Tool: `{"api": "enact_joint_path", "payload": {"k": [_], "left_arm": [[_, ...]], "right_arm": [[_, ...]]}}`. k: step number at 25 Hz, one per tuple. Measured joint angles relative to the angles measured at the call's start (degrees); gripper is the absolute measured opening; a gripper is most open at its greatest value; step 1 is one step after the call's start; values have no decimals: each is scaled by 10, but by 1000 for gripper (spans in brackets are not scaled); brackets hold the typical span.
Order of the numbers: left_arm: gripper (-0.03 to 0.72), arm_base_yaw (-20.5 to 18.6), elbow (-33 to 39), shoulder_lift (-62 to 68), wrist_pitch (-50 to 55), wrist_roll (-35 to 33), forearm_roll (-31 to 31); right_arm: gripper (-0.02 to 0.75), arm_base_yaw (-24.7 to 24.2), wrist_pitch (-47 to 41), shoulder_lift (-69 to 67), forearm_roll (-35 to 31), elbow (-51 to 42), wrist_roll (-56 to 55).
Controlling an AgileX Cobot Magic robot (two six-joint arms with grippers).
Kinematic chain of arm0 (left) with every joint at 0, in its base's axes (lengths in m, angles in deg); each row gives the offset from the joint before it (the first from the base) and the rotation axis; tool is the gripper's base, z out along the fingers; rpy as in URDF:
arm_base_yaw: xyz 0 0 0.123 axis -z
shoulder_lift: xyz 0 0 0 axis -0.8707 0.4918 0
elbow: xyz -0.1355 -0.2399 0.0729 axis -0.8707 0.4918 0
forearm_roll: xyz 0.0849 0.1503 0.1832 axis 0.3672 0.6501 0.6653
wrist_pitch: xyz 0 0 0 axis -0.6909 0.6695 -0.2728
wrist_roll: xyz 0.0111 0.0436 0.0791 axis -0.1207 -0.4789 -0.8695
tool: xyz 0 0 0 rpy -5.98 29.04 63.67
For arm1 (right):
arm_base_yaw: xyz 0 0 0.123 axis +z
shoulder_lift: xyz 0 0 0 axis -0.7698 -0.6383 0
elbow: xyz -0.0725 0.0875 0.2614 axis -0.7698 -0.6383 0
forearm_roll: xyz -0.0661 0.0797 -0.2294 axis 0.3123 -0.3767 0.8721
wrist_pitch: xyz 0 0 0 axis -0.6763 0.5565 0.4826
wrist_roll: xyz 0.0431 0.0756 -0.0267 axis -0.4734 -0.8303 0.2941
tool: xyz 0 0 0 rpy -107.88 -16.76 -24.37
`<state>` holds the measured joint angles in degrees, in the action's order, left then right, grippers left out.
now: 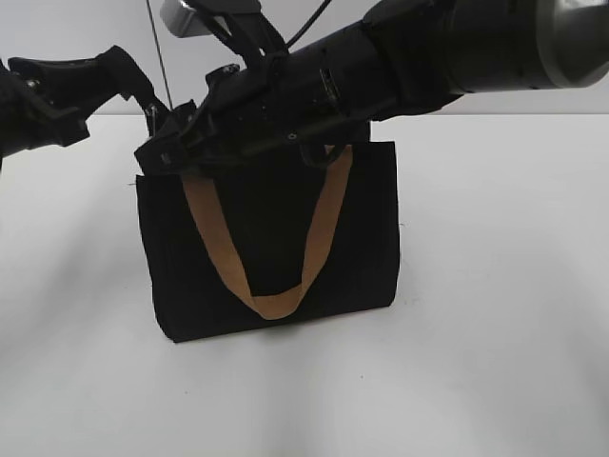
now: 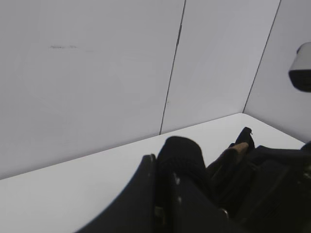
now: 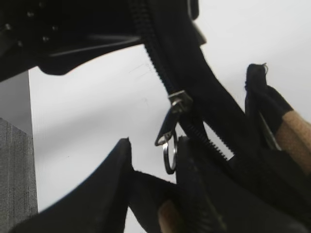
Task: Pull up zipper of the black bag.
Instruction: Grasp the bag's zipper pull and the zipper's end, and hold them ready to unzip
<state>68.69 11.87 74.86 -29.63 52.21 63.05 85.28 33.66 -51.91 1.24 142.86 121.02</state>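
The black bag [image 1: 285, 238] stands upright on the white table [image 1: 495, 314], with one tan handle [image 1: 271, 300] hanging down its front. My left gripper [image 1: 157, 114] is at the bag's top left corner. In the left wrist view it [image 2: 163, 167] is shut on a fold of the bag's black fabric [image 2: 182, 153]. My right arm reaches across to the same end of the top edge [image 1: 162, 154]. In the right wrist view the zipper [image 3: 179, 102] hangs its silver tab and ring between the fingers of my open right gripper [image 3: 153, 143], close to the right finger.
Grey wall panels [image 2: 97, 73] stand behind the table. A thin panel seam rises behind the left arm. A grey block [image 3: 17, 174] shows at the left of the right wrist view. The second tan handle [image 3: 296, 131] lies beside the zip line.
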Motion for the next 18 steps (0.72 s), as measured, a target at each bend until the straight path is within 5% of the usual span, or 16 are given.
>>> {"api": "enact_joint_path", "payload": {"k": [5,9,18], "left_arm": [[8,0,0,0,0,0,0],[8,0,0,0,0,0,0],[8,0,0,0,76,0,4]], "right_arm": [[169,0,1,0,-5,0,0],[11,0,3,0,-5,0,0],[-1,0,-1,27,-4,0,-31]]}}
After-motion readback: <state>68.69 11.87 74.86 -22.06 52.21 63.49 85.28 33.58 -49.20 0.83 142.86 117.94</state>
